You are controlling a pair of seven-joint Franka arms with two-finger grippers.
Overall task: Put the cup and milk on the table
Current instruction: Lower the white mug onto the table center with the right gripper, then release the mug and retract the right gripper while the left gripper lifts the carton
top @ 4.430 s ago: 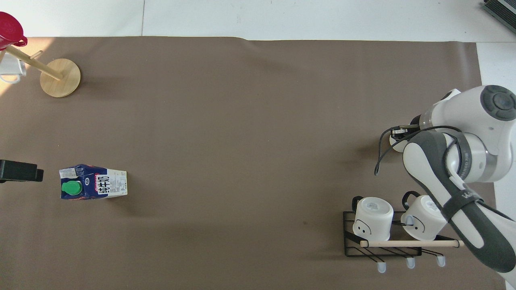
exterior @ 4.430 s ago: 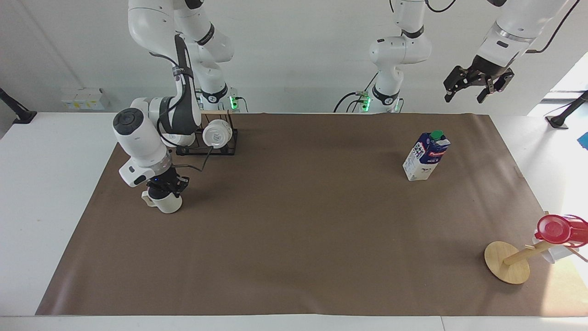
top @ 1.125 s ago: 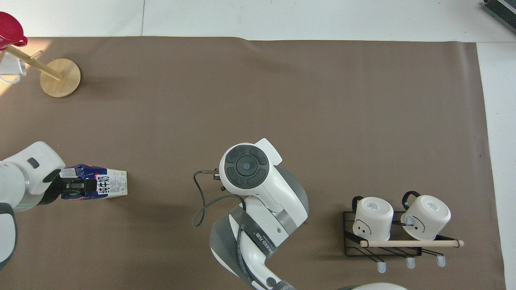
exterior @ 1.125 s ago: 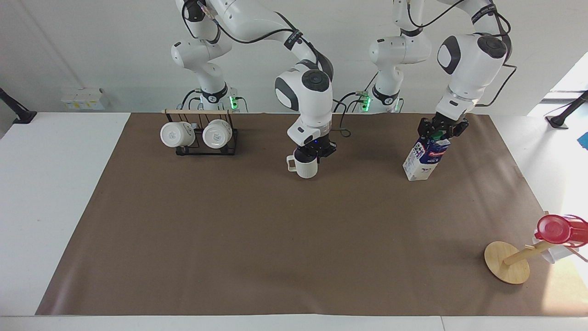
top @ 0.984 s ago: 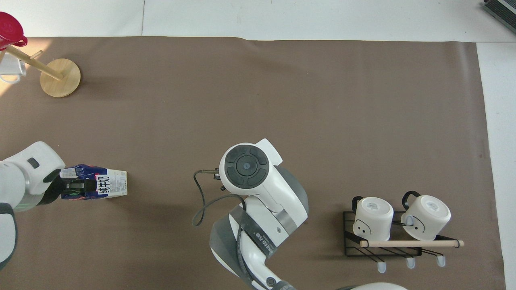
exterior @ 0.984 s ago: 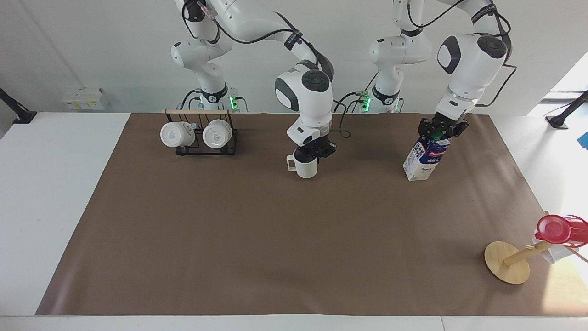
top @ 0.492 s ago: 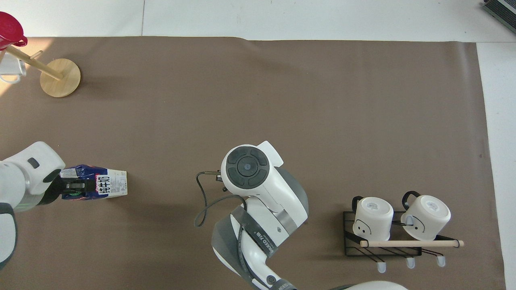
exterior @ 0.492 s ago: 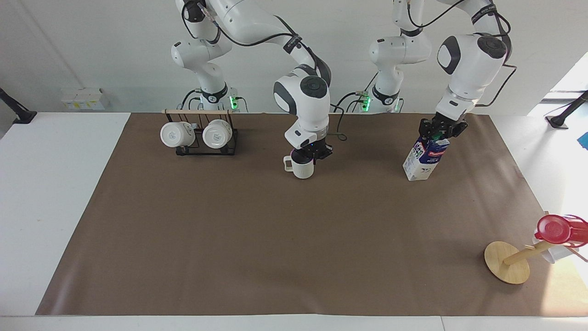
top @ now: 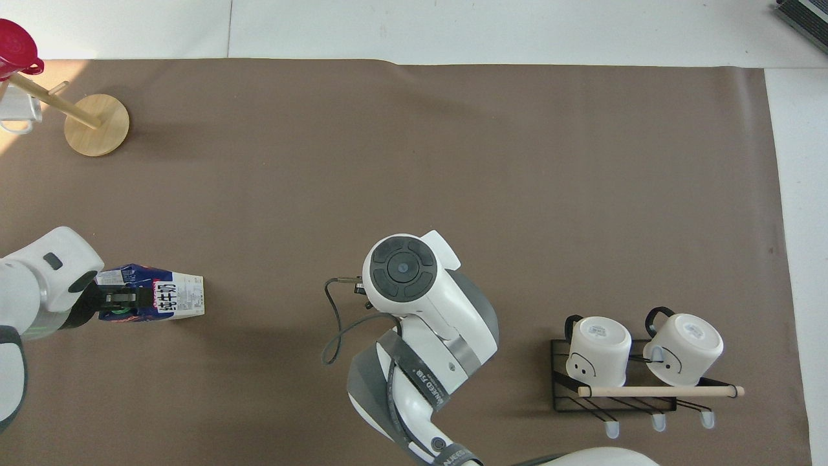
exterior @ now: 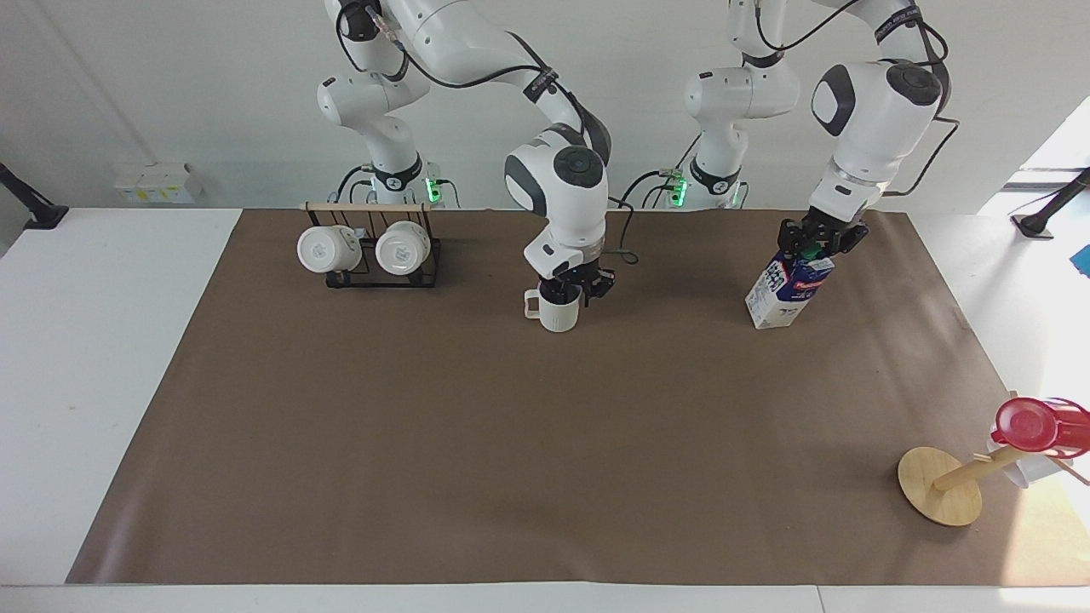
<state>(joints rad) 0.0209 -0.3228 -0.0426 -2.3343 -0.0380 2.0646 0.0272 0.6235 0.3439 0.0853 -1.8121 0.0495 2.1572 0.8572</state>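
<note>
the facing view shows the mug [exterior: 559, 313] standing mid-frame on the bench [exterior: 511, 426] under the right end effector [exterior: 572, 289], grip unclear; the overhead view hides it. left end effector [exterior: 819, 239] clamps the tilted milk carton [exterior: 788, 292] top, centre-right; lower bench lies open.

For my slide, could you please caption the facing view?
Right gripper at the cup mid-table; left gripper on the milk carton's top, carton tilted.

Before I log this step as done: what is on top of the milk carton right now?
The left gripper sits at the top of the milk carton, around the cap end. It covers the cap, so the grip itself cannot be seen.
</note>
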